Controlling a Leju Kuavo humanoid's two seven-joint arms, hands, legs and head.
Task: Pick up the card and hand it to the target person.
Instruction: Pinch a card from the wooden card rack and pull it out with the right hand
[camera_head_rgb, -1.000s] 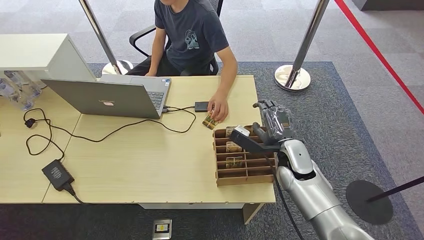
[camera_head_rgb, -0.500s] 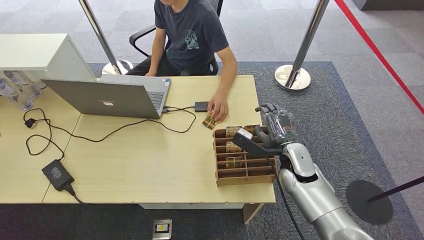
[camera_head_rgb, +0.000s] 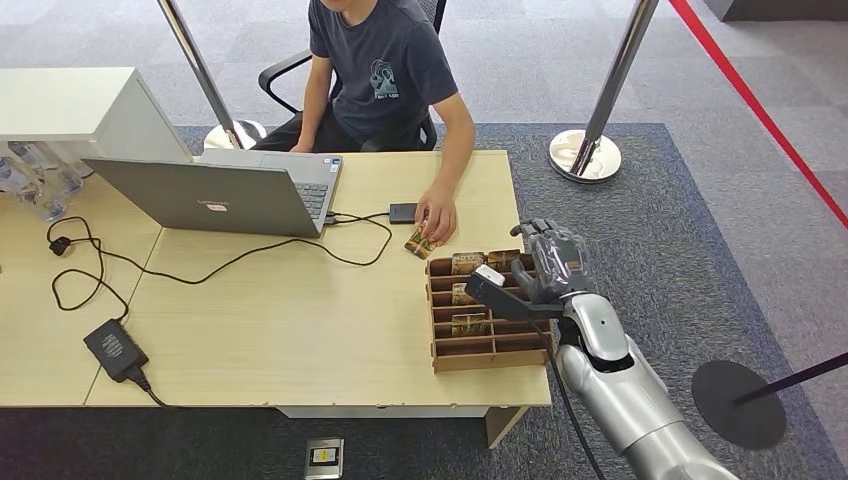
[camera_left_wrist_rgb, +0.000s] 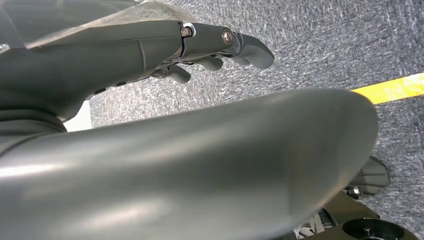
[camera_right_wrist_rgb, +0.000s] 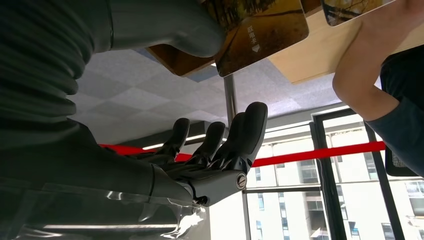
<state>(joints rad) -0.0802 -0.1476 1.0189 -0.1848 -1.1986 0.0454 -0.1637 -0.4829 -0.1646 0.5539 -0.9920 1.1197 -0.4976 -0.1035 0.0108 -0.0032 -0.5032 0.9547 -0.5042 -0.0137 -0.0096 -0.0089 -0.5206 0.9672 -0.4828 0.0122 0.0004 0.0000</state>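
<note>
The bench is pale wood-grain laminate. Near its right end sits a brown slotted card holder of thin wooden dividers, with several glossy cards standing in its slots. One card, printed with a golden-brown landscape, stands in a middle slot; the right wrist view shows another card up close, rounded at the corners with small white lettering. The right hand, dark grey and smooth, hovers over the holder's right side, its fingers spread apart and holding nothing, its thumb reaching toward the cards. The left hand hangs above speckled grey carpet, fingers loosely curled, empty. A seated person's hand rests on a card lying on the bench beside the holder.
</note>
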